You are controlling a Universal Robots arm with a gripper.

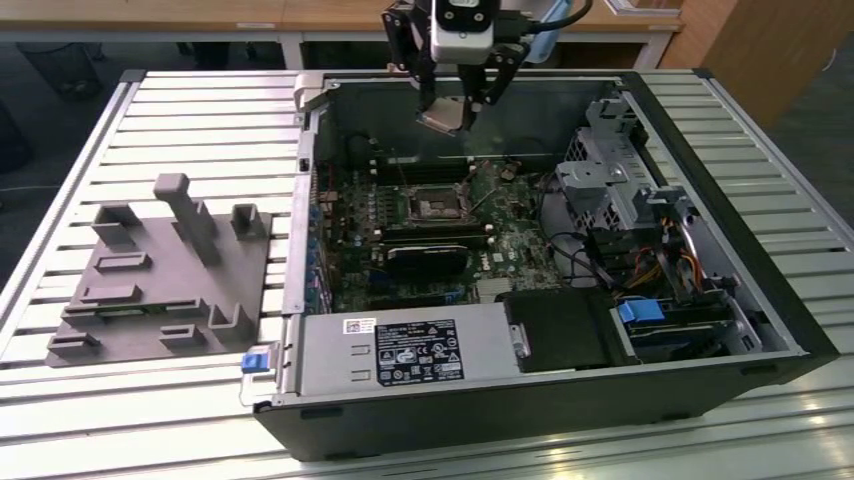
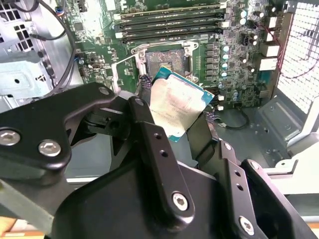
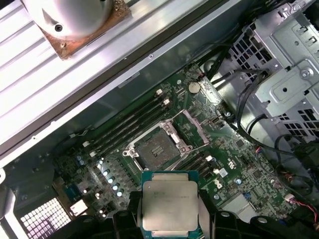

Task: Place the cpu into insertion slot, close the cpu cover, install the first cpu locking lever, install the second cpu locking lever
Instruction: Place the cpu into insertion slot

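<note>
While it hovers, the claw (image 1: 459,106) pinches the cpu (image 3: 171,205).

Hand (image 1: 455,103) w/ cpu (image 1: 445,119) above insertion slot (image 1: 438,207) in case (image 1: 561,412); fixture (image 1: 147,290) on table (image 1: 134,425), exterior view's left of case.

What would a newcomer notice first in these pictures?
The gripper holds the cpu above the open computer case, its silvery top showing in both wrist views. Below it on the motherboard sits the empty insertion slot; a grey fixture lies at the exterior view's left.
</note>
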